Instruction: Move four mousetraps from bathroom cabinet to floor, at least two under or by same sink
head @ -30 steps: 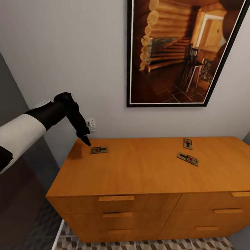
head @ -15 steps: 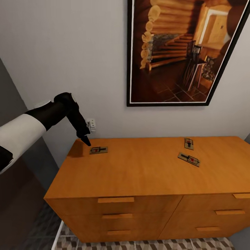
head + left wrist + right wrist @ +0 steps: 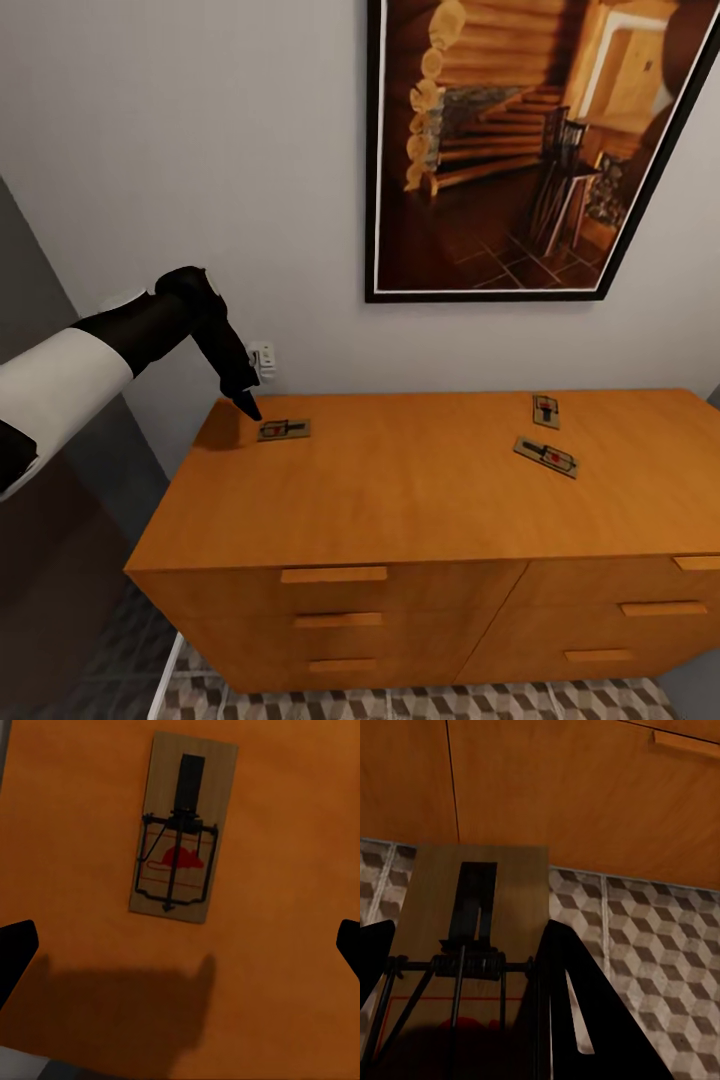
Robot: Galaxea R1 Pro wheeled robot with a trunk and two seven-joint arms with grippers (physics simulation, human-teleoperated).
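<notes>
Three mousetraps lie on the orange-brown cabinet (image 3: 400, 500): one at the left rear (image 3: 284, 429) and two at the right rear (image 3: 546, 410) (image 3: 546, 457). My left gripper (image 3: 248, 407) hovers just above and left of the left trap. In the left wrist view that mousetrap (image 3: 178, 859) lies flat on the cabinet top (image 3: 300, 832), ahead of the widely open left gripper (image 3: 180, 952), whose fingertips (image 3: 15, 952) are empty. My right gripper (image 3: 457, 1012) is shut on a fourth mousetrap (image 3: 472, 907), held low over the cube-pattern floor (image 3: 660, 945) in front of the cabinet's drawer fronts (image 3: 585, 795).
A large framed picture (image 3: 520, 150) hangs on the wall above the cabinet. A white wall outlet (image 3: 263, 360) sits behind my left gripper. A dark grey wall (image 3: 60, 560) stands left of the cabinet. Patterned floor tiles (image 3: 400, 700) show below the drawers.
The head view has shifted slightly. My left arm and the three traps on the cabinet keep their places.
</notes>
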